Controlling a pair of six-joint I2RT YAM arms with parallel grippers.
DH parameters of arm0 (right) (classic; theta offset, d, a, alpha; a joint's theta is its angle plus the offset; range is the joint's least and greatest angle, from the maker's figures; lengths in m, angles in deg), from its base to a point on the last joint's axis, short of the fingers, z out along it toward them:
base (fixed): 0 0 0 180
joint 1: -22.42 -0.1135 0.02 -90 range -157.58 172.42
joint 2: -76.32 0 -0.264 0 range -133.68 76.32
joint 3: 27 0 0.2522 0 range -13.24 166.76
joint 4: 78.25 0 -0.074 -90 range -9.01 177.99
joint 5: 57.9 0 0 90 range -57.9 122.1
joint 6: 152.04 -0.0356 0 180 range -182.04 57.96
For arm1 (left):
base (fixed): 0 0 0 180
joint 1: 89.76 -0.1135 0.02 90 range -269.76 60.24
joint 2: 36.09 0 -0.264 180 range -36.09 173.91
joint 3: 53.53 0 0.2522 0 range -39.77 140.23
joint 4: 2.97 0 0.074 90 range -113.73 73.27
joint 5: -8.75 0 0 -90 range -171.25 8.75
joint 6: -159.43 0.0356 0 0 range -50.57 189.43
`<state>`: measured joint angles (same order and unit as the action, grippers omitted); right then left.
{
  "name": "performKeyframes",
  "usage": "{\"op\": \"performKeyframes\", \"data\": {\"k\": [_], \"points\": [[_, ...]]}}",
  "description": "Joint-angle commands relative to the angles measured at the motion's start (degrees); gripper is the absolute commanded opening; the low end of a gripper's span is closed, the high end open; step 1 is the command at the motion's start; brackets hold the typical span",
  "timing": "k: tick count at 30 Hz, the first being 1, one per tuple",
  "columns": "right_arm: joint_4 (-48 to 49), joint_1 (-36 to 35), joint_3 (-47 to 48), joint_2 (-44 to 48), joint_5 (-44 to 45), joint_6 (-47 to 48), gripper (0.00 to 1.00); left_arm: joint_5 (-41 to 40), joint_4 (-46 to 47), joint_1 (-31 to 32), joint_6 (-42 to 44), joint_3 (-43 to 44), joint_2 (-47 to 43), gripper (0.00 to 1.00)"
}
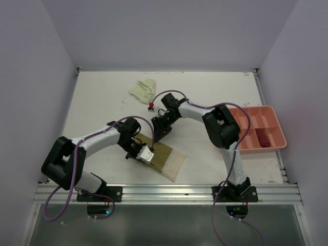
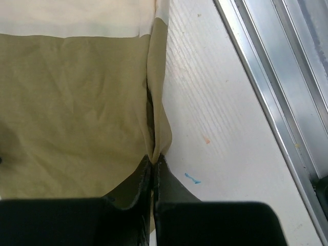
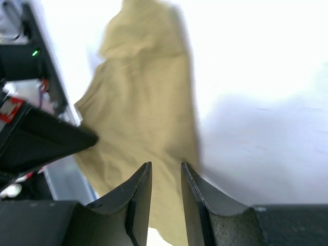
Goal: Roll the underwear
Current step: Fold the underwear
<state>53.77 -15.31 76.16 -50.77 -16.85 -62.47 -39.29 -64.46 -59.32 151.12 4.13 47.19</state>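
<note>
- Top external view:
  - The left gripper (image 1: 147, 154) sits low on the near-left edge of the olive-tan underwear (image 1: 163, 154). How its jaws stand cannot be told from this height.
  - The right gripper (image 1: 156, 134) hangs at the garment's far edge, and its jaws are hidden too.
  - The garment lies flat on the white table (image 1: 102, 102) between the two arms, with its cream band (image 1: 175, 166) toward the near rail (image 1: 169, 193).
  - A pale yellow-green garment (image 1: 143, 88) lies crumpled near the back wall.
  - A salmon-pink tray (image 1: 271, 146) stands at the right, with a dark red garment (image 1: 264, 138) in one near compartment.
  - Plain pale walls close in three sides.
- Left wrist view:
  - The left gripper (image 2: 154, 163) is closed tight, pinching a raised fold of the olive-tan underwear (image 2: 72, 113) at its edge.
  - The cream band (image 2: 77, 18) crosses the top.
  - Only this view shows the grain of the table (image 2: 225, 113) and a small blue mark (image 2: 192, 178); the metal rail (image 2: 279, 77) shows too.
- Right wrist view:
  - The right gripper (image 3: 165, 177) has its jaws a narrow way apart, and the olive-tan underwear (image 3: 143, 102) shows in the gap.
  - Whether the pads touch the cloth cannot be told.
  - The cloth is blurred here, and the table (image 3: 256, 77) is glaring white.
</note>
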Motion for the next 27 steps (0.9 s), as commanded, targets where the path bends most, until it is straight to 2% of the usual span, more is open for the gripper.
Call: {"op": "performKeyframes", "data": {"k": [1,11,27], "points": [[-3.31,0.47,2.18,3.08,6.23,-0.19,0.33,-1.78,0.79,1.55,-5.74,2.94,-0.06,0.0],[-5.51,-1.55,2.18,-0.88,4.91,3.32,0.33,-3.11,-1.93,2.26,-11.55,12.87,6.62,0.0],[-6.56,-1.46,1.9,-1.06,3.86,6.22,0.31,-5.92,2.02,2.26,-12.78,18.41,10.93,0.0]]}}
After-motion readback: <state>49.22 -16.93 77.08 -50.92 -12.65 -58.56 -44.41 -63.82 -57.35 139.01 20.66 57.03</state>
